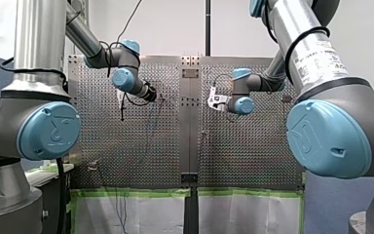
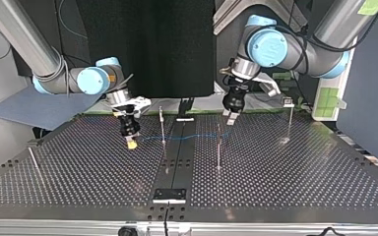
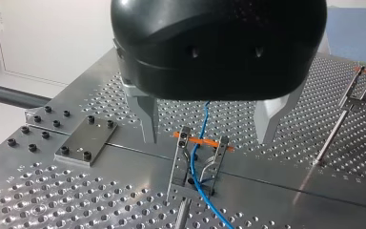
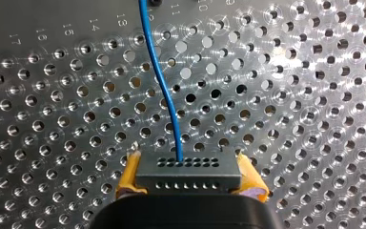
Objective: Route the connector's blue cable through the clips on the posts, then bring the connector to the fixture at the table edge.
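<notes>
Perforated table (image 2: 285, 182): at the top view's left, my right gripper (image 2: 131, 142) clamps the connector (image 4: 188, 171). Its cable (image 2: 187, 136) crosses two posts (image 2: 162, 125) and seems threaded through one clip (image 3: 198, 162). My left gripper (image 3: 208, 138) hangs above, fingers spread and empty. Delivery to the fixture remains.

silver tubes (image 1: 39, 34), blue joint caps (image 1: 51, 130), right hand (image 4: 189, 167) pads (image 4: 129, 175) yellow.

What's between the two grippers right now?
Top view: the blue cable runs from the connector in my right gripper toward my left gripper, passing a clip post.
</notes>
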Controlling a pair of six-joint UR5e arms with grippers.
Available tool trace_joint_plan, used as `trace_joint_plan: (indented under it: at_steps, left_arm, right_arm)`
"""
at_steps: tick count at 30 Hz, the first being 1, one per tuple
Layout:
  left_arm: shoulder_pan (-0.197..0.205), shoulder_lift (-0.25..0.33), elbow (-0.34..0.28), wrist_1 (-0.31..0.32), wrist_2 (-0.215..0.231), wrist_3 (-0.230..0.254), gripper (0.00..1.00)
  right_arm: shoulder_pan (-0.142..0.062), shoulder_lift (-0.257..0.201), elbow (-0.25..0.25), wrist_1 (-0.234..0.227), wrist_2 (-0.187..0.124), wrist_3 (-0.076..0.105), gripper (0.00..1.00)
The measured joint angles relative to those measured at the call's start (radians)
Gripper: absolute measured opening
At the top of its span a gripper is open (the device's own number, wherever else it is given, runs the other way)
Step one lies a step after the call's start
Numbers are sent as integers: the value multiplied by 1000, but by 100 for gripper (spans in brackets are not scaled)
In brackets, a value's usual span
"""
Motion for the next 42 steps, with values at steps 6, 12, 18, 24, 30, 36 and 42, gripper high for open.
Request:
trace_joint_plan:
  at_steps: [6, 12, 18, 24, 30, 36, 42]
  left_arm:
    - [-5, 0, 0, 0, -2, 19, 100]
    - [-34, 0, 4, 24, -12, 50, 100]
    - [-90, -7, 47, 79, -64, 48, 100]
    - [-137, -42, 94, 95, -111, 61, 100]
    - [-190, -94, 147, 103, -164, 98, 100]
    - [-242, -139, 175, 118, -215, 104, 100]
    - [-295, -148, 178, 120, -268, 96, 100]
  right_arm:
    - [0, 0, 0, 8, 0, 0, 0]
    - [0, 0, 0, 19, 0, 0, 0]
    - [0, 0, 0, 25, 0, 0, 0]
    - [0, 0, 0, 28, -2, 0, 0]
    - [0, 0, 0, 29, -5, 0, 0]
    - [0, 0, 0, 29, -6, 0, 0]
    - [0, 0, 0, 36, -6, -1, 0]
